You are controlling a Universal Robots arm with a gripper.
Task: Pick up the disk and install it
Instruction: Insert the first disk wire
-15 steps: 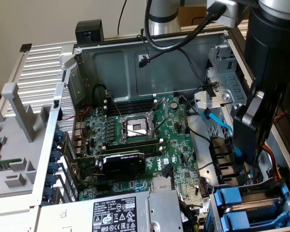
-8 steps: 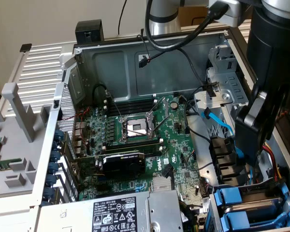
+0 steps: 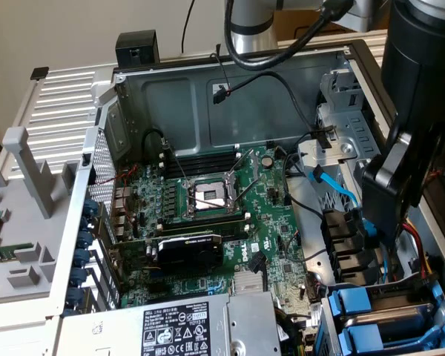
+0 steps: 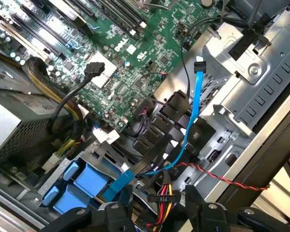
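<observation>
Plainly, the released, empty tool hung near the disk, where the blue cable could snag its descent.

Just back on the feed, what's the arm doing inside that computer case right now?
The arm's gripper hangs open and empty inside the open computer case, over a bundle of cables near the drive bays. The disk, in its blue carrier, sits in the corner of the case near the power supply, and nothing is touching it. It has not been picked up yet.
</observation>
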